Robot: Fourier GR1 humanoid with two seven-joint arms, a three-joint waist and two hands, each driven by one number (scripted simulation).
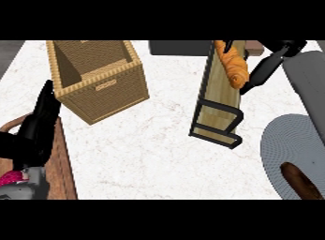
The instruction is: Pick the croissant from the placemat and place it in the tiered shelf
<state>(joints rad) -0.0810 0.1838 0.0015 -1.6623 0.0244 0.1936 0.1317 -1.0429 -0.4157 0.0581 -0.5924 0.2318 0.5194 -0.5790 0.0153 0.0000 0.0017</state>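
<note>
The orange-brown croissant [234, 64] lies lengthwise on the top board of the tiered shelf [217, 108], a black-framed wooden rack at the upper right. My right hand [263, 70] reaches in from the right on its grey forearm. Its fingers curl round the croissant, one fingertip over its far part and another at the right of its near end. The round grey placemat [286, 143] lies at the lower right, partly under that forearm. My left hand [35, 125] rests open at the left edge, fingers up.
A tall wicker basket [99, 77] stands at the upper left of the white marble counter. A wooden board [60, 161] with a pink thing [9, 178] lies under my left hand. A dark brown oblong item [303, 180] sits on the placemat. A dark box [180, 47] stands behind the shelf.
</note>
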